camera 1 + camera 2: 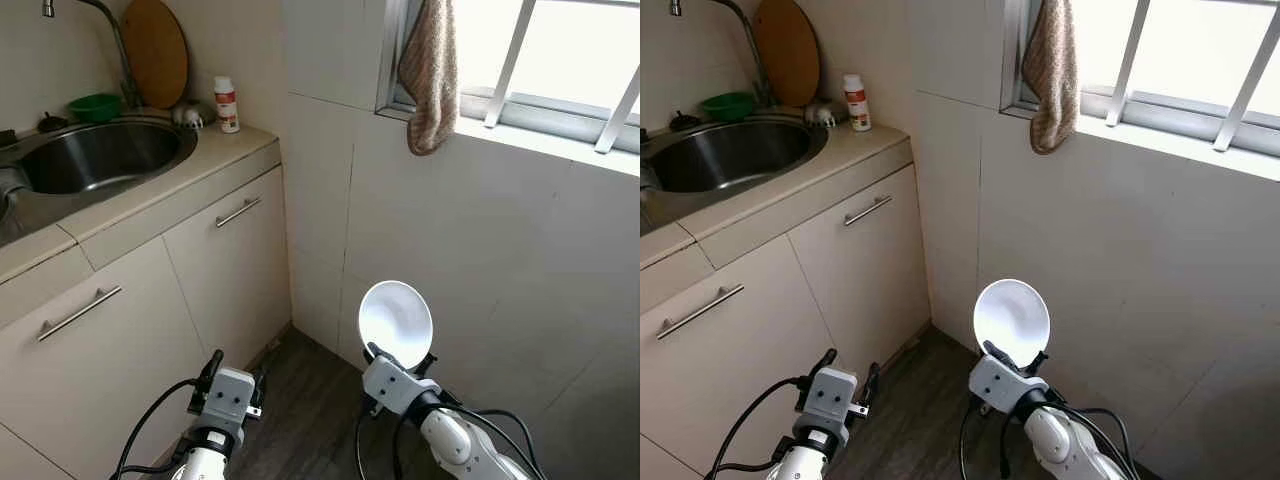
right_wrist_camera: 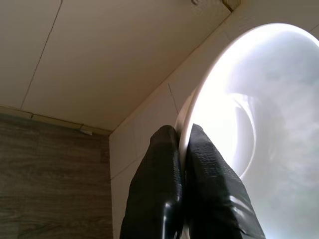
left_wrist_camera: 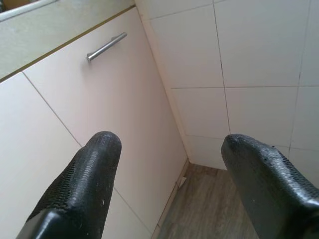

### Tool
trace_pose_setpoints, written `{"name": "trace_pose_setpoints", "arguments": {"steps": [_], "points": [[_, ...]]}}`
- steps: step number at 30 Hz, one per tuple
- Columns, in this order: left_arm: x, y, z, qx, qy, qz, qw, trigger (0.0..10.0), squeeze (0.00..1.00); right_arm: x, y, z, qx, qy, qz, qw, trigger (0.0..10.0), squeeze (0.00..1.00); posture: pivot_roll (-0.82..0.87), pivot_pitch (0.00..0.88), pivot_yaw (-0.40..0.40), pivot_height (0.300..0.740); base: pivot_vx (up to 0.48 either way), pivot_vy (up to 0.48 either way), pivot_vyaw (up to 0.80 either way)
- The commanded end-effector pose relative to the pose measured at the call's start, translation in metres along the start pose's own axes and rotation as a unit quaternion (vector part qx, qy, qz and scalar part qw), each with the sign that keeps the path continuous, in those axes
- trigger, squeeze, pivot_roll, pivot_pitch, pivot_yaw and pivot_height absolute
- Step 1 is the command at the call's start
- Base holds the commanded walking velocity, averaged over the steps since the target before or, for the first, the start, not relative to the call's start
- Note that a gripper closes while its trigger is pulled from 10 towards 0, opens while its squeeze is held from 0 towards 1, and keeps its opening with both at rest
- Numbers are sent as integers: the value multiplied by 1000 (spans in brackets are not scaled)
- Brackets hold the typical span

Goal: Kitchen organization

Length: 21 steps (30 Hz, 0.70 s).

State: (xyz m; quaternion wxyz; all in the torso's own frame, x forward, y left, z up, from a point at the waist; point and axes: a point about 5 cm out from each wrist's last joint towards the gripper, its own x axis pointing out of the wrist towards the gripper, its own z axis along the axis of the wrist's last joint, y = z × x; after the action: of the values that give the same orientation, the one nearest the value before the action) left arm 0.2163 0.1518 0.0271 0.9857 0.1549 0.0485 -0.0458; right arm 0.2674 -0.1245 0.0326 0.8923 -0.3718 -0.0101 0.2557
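A white bowl (image 1: pixel 396 322) stands on edge, held upright low at the right with my right gripper (image 1: pixel 398 358) shut on its lower rim. In the right wrist view the two black fingers (image 2: pixel 169 199) pinch the bowl's rim (image 2: pixel 239 129). My left gripper (image 1: pixel 238 370) hangs low at the left, open with nothing between its fingers (image 3: pixel 89 179), facing the cabinet doors and the tiled corner. A steel sink (image 1: pixel 95 155) is set in the beige counter (image 1: pixel 215 150) at the upper left.
A green bowl (image 1: pixel 95 105), a wooden cutting board (image 1: pixel 155 50), a tap (image 1: pixel 120 45) and a white bottle (image 1: pixel 227 104) stand behind the sink. Cabinet doors with bar handles (image 1: pixel 238 211) are below. A towel (image 1: pixel 430 70) hangs by the barred window. Tiled wall lies ahead, wood floor (image 1: pixel 300 400) below.
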Motion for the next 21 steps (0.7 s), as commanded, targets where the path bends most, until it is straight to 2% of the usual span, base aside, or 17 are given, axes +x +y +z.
{"name": "trace_pose_setpoints", "arguments": {"steps": [1,7,16,21], "points": [[-1,2,0,0,-4,5,1000,10000,0,2,-2,6,-11,-17,-4,1000,10000,0,-19,0,0,740,0,0,800],[-1,1,0,1,-5,4,1000,10000,0,2,-2,6,-8,-19,-10,1000,10000,0,-21,0,2,740,0,0,713],[-1,1,0,3,-7,2,1000,10000,0,2,-4,6,-7,-19,-17,1000,10000,0,-22,0,3,740,0,0,0],[-1,1,-1,2,-5,-1,1000,10000,0,2,-3,6,-13,-18,-13,1000,10000,0,-22,0,3,740,0,0,640]]}}
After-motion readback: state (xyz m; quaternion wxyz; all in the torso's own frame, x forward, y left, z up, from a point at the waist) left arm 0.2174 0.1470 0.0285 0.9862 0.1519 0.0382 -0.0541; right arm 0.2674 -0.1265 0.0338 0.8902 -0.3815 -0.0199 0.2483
